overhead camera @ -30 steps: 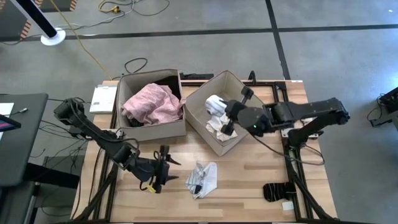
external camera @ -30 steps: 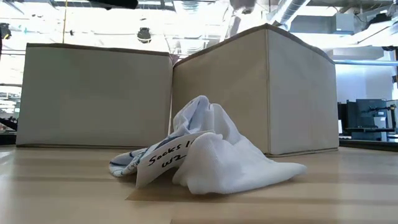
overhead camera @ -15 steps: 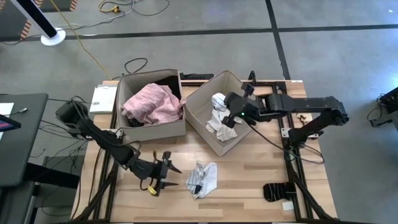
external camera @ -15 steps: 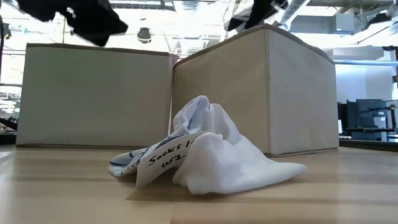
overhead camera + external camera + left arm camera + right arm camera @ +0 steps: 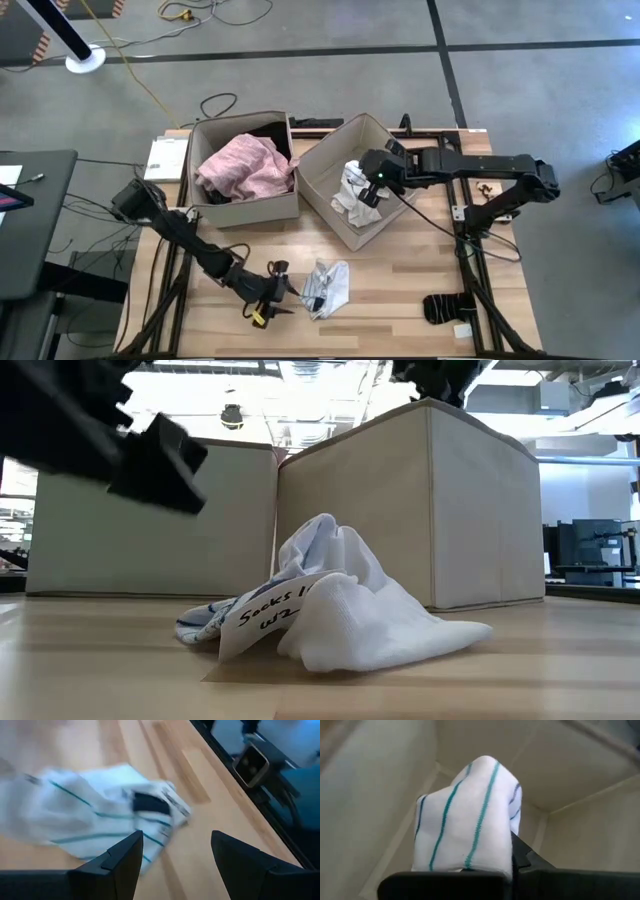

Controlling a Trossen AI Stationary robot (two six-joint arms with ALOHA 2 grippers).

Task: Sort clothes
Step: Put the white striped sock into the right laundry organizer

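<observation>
A small white piece with teal stripes and a paper label [image 5: 326,286] lies crumpled on the wooden table [image 5: 400,290], and also shows in the low view [image 5: 335,610] and the left wrist view [image 5: 95,815]. My left gripper [image 5: 278,291] is open just left of it, close above the table, its fingers [image 5: 125,857] pointing at it. My right gripper [image 5: 366,187] is over the right beige box [image 5: 340,232], shut on a white teal-striped piece [image 5: 470,815]. A pink garment [image 5: 245,165] fills the left beige box [image 5: 250,212]. My right gripper pinches the white striped piece [image 5: 475,855] between its two fingers, and the bunched cloth bulges out past the fingertips. It is lifted inside the right box's opening, over other white pieces [image 5: 352,208]. How many layers it has, I cannot tell.
The two beige boxes stand side by side at the table's far half. Black socks [image 5: 445,308] lie at the near right edge. A white pad [image 5: 166,158] lies at the far left corner. Bare wood shows between the white piece and the socks.
My left gripper has gone toward the table's right and near edges and down, nearing the white piece on the table. My right arm has moved down over the right box, with the striped piece still in its fingers.
</observation>
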